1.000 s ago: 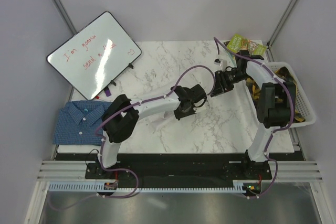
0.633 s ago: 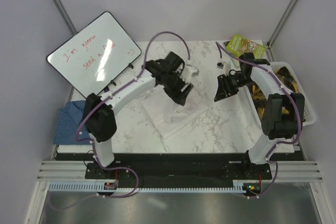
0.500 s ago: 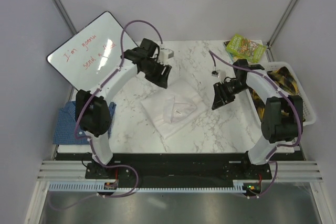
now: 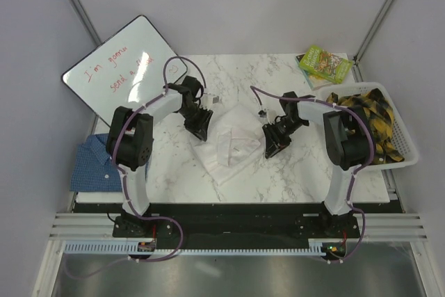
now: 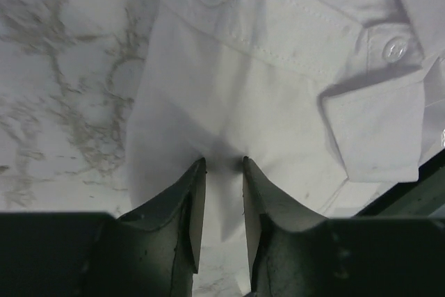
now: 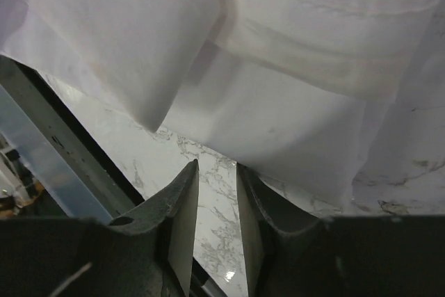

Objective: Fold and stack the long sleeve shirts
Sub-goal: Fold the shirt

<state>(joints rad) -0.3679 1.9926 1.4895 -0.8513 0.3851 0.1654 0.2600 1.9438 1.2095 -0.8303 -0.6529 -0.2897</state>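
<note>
Closely, left pincer (image 4: 200, 124) and right pincer (image 4: 272, 145) flank white shirt (image 4: 233, 140) edges.

A white shirt (image 4: 233, 142) is seen between two grippers on a marble table (image 4: 306, 172).
The white shirt is laid folded in the middle of the table, with the left gripper (image 4: 200, 125) set at its left edge and the right gripper (image 4: 272, 147) at its right edge. A blue checked shirt (image 4: 94, 165) is laid at the left edge of the table, well apart. A whiteboard (image 4: 125, 71) with red writing is seen at the back left, a green book (image 4: 323, 62) at the back right, and a yellow and black cloth (image 4: 365, 113) in a white basket (image 4: 407, 158).
</note>
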